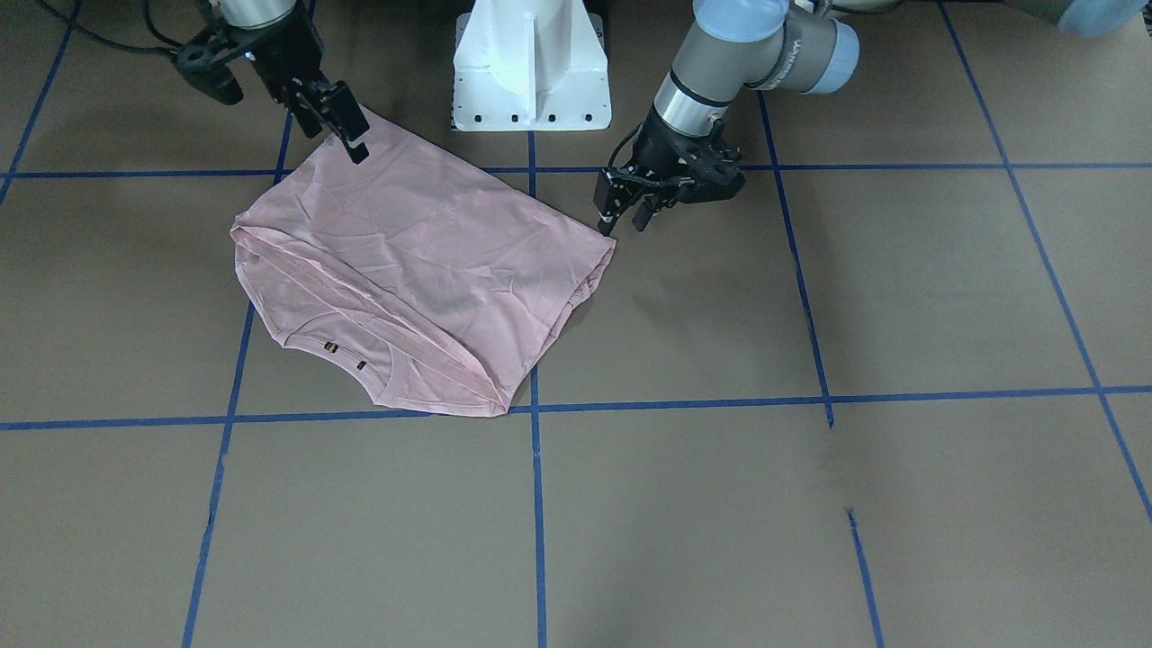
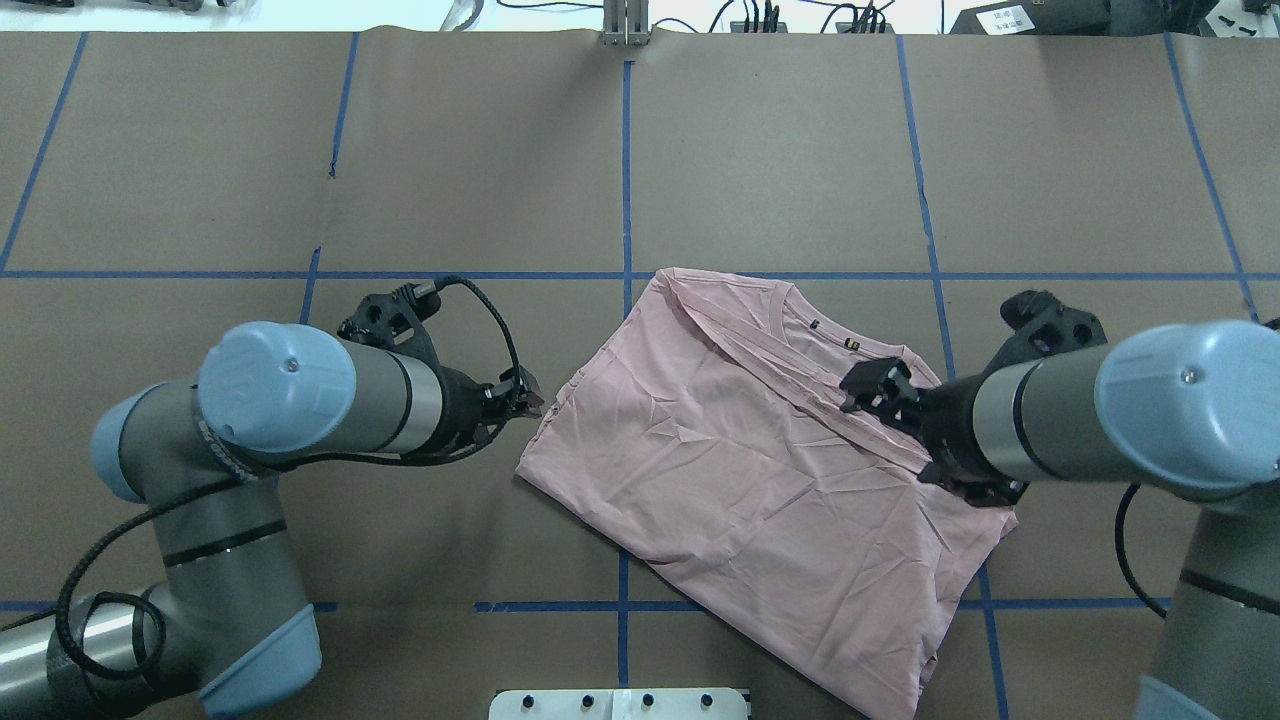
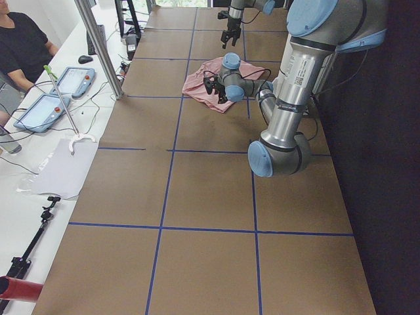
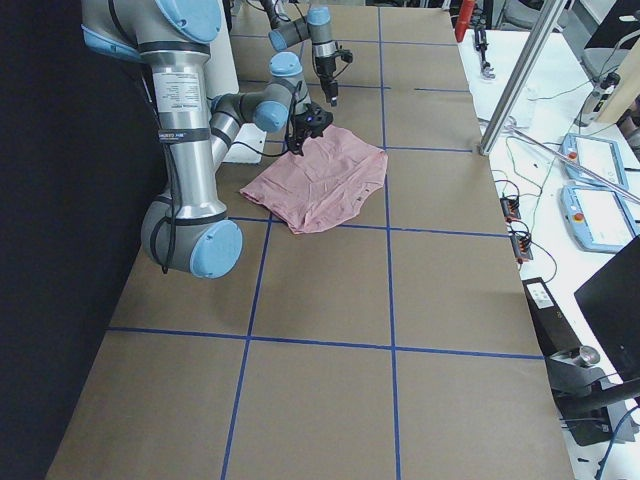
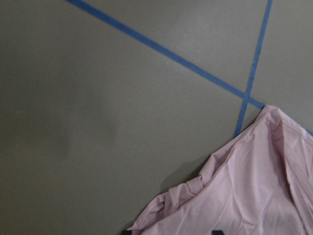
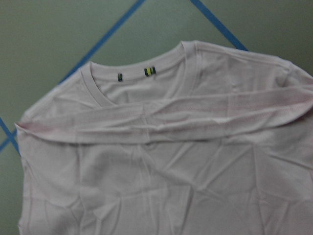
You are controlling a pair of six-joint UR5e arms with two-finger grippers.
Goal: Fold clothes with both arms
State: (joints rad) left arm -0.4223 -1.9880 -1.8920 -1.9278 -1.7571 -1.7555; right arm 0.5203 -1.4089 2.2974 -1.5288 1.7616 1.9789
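The pale pink T-shirt [image 1: 423, 261] lies folded on the brown table, plain side up, with its collar and small label [image 2: 830, 335] on the far side from the robot. It fills the right wrist view [image 6: 161, 181]. My left gripper [image 1: 623, 220] is open and empty, low beside the shirt's bunched corner [image 2: 545, 430], apart from it. That corner shows in the left wrist view [image 5: 244, 196]. My right gripper [image 1: 342, 126] is open and empty and hovers over the shirt's edge near the folded sleeve band [image 2: 870, 385].
The white pedestal base [image 1: 531, 72] stands at the robot's edge of the table. Blue tape lines [image 1: 535, 504] grid the brown paper cover. A side bench with tablets [image 3: 59, 92] and a seated person [image 3: 23, 42] runs along the far edge.
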